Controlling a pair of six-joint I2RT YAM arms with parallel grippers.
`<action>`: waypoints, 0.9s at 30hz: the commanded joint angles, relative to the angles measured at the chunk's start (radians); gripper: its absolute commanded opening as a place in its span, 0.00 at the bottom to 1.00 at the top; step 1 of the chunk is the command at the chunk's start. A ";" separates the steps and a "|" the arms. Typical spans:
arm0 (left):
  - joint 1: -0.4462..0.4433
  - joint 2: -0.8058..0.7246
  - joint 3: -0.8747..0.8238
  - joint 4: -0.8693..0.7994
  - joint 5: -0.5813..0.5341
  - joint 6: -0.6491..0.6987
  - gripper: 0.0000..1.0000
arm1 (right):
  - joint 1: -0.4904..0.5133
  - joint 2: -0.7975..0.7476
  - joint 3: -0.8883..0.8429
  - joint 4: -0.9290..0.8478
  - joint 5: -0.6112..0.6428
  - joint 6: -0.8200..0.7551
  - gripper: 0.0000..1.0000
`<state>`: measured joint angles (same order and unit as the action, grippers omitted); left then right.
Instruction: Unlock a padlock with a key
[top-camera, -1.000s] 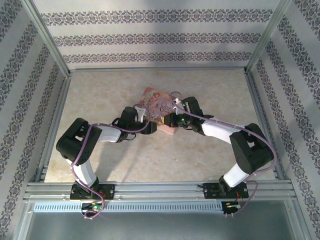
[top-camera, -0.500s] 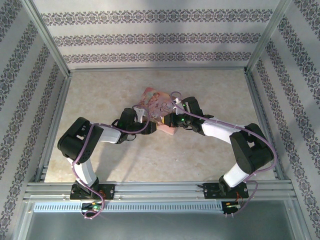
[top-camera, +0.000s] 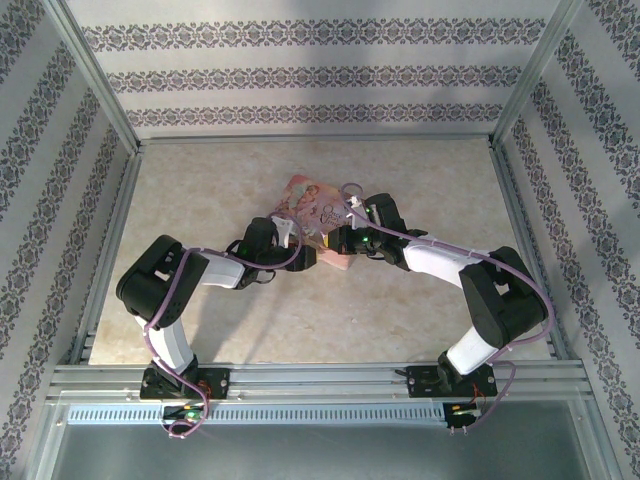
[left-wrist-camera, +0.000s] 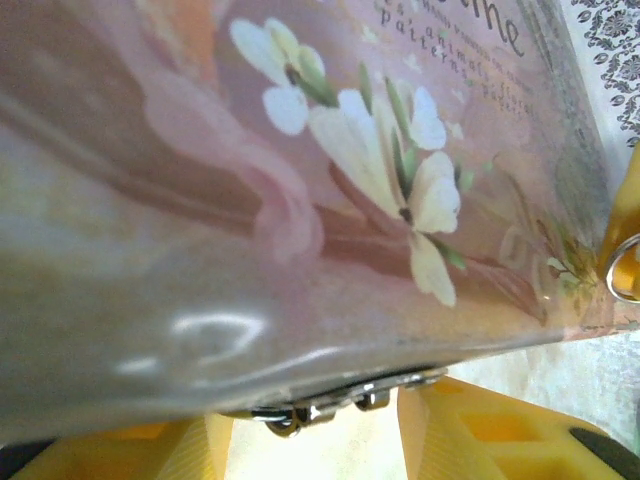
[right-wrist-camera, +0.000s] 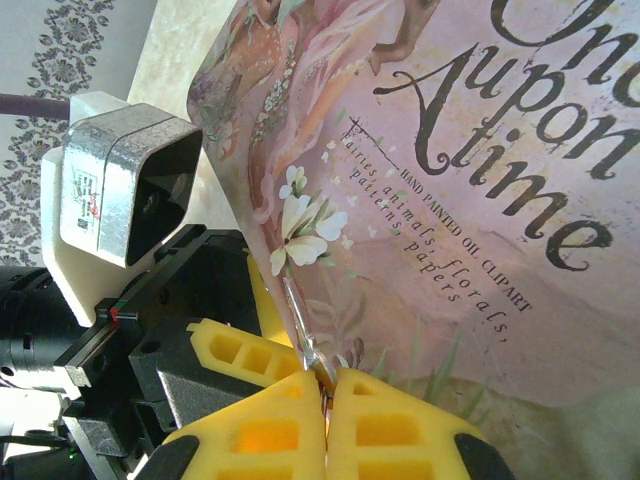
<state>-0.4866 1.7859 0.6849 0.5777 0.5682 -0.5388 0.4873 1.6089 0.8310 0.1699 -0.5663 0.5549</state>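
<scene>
Pink tin (left-wrist-camera: 300, 200) hides tips of spread left pincer (left-wrist-camera: 315, 445); right pincer (right-wrist-camera: 328, 388) pressed together.

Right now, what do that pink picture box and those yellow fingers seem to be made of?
The pink tin: likely thin printed metal, glossy, judging by soft highlights and a silvery fitting on its edge; coated card is possible. The yellow fingers: matte moulded plastic or rubber, with hollow square pockets.

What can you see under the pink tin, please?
Small silvery metal parts hang at the tin's lower edge, by the left gripper, with table beyond. The tin hides anything further under it.
</scene>
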 joint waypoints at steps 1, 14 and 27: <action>-0.012 0.004 0.018 0.066 -0.006 0.000 0.46 | 0.016 0.019 -0.027 -0.060 0.017 0.013 0.00; -0.013 0.027 0.008 0.131 -0.052 -0.070 0.33 | 0.018 0.022 -0.023 -0.058 0.017 0.014 0.00; -0.028 -0.065 -0.022 0.092 -0.099 -0.084 0.24 | 0.019 -0.065 0.003 -0.082 0.015 0.021 0.00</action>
<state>-0.4973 1.7893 0.6704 0.6197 0.4881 -0.6151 0.4923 1.5925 0.8310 0.1520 -0.5568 0.5636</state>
